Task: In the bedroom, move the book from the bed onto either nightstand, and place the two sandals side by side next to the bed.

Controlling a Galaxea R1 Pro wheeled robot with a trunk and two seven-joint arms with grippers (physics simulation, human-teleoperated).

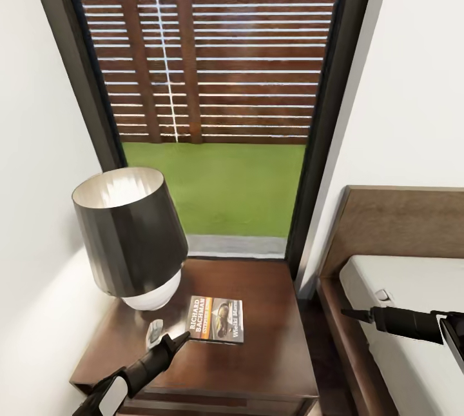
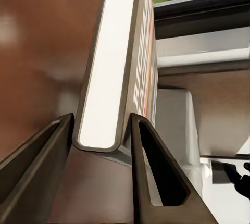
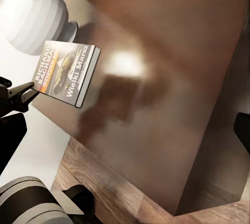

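The book (image 1: 217, 318), grey-brown and orange with white lettering, is held above the dark brown nightstand (image 1: 270, 358), right of the lamp. My left gripper (image 1: 182, 337) holds the book's near-left edge. In the left wrist view its two fingers (image 2: 57, 146) straddle the book's white page edge (image 2: 107, 67), snug on both sides. The right wrist view looks down on the book (image 3: 65, 73) and the nightstand top (image 3: 172, 78). My right gripper (image 1: 348, 313) hovers open over the bed (image 1: 412, 287), holding nothing. The sandals are out of view.
A black-shaded lamp (image 1: 129, 235) with a white base stands at the nightstand's back left, and a small pale object (image 1: 154, 332) lies by its foot. A tall black-framed window (image 1: 219, 80) is behind. The bed's headboard (image 1: 399, 222) rises to the right across a narrow floor gap.
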